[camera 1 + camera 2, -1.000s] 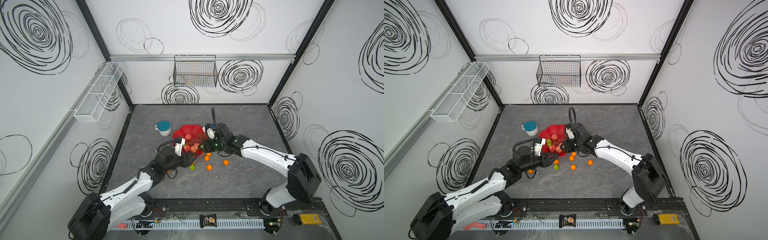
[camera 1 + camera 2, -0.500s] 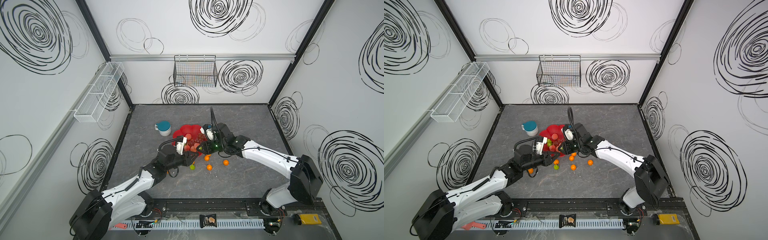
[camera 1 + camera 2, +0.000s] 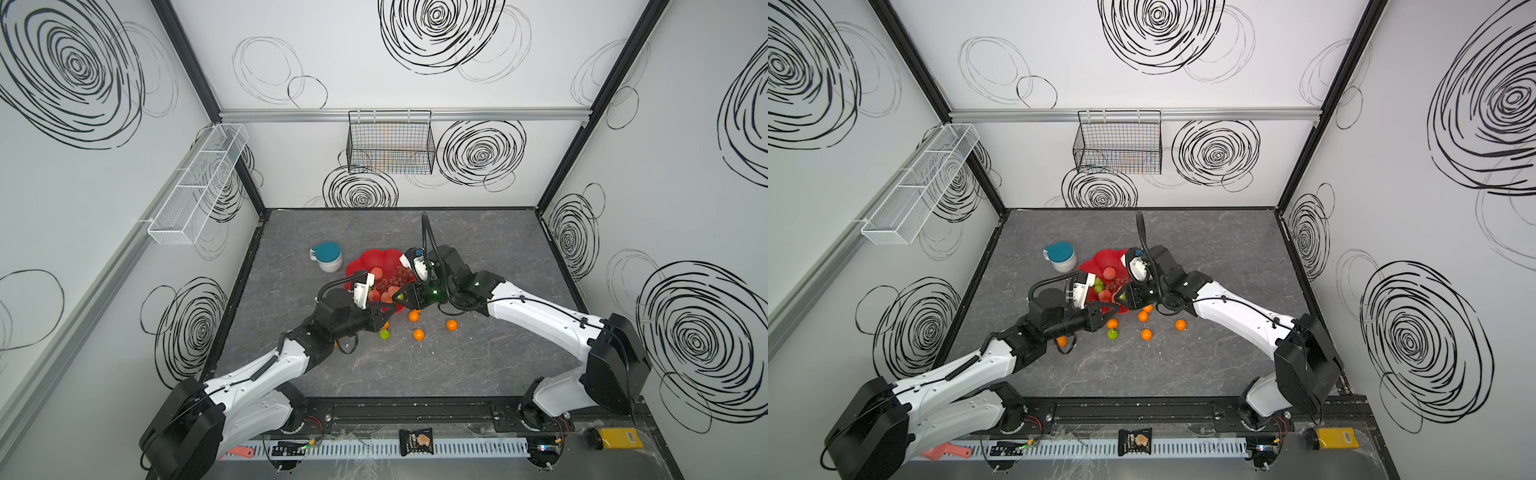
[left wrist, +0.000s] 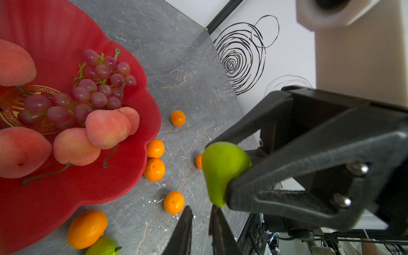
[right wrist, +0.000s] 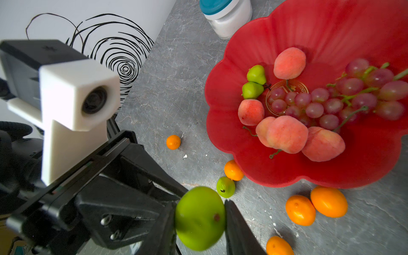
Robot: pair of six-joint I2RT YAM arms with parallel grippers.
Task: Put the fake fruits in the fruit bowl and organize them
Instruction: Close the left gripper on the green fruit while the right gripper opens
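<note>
Gripping green pear (image 4: 220, 170) in right claw (image 5: 198, 220) at 5 o'clock of fruit bowl (image 5: 331, 33); narrow left claw (image 4: 201, 212) alongside could knock it loose.

Seven oranges (image 5: 329, 201), five peaches (image 5: 289, 63), four pears (image 5: 256, 74), one grape bunch (image 5: 320, 103), one red bowl (image 5: 331, 33), one mug (image 5: 227, 19)

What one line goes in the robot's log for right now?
right gripper: holds green pear | left gripper: empty, jaws nearly together | fruit bowl: peaches, grapes, two pears | table: oranges, another pear loose
</note>
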